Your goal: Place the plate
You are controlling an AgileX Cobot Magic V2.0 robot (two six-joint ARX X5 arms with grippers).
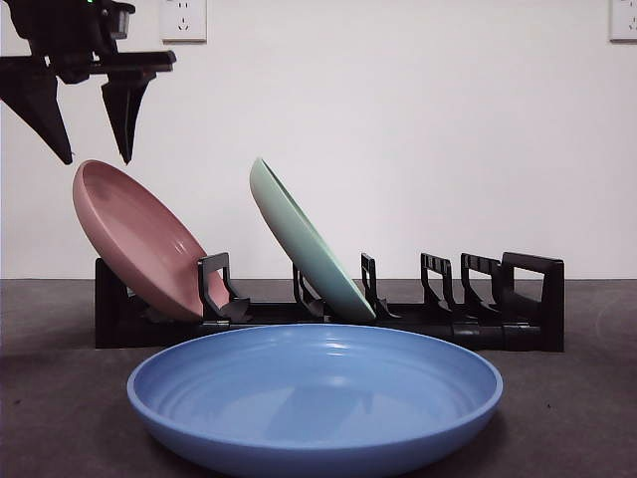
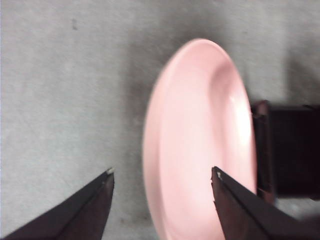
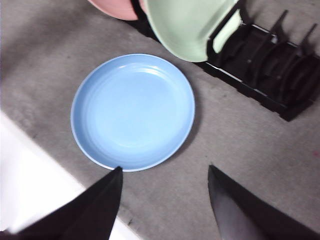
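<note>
A plain test bench, probably in a lab rather than a home kitchen. A bare white wall [image 1: 398, 149] with two power sockets [image 1: 183, 19] (one cut off at the picture's edge) rises behind a black dish rack [image 1: 328, 309], which stands on a grey felt-like tabletop [image 3: 240, 135].
</note>
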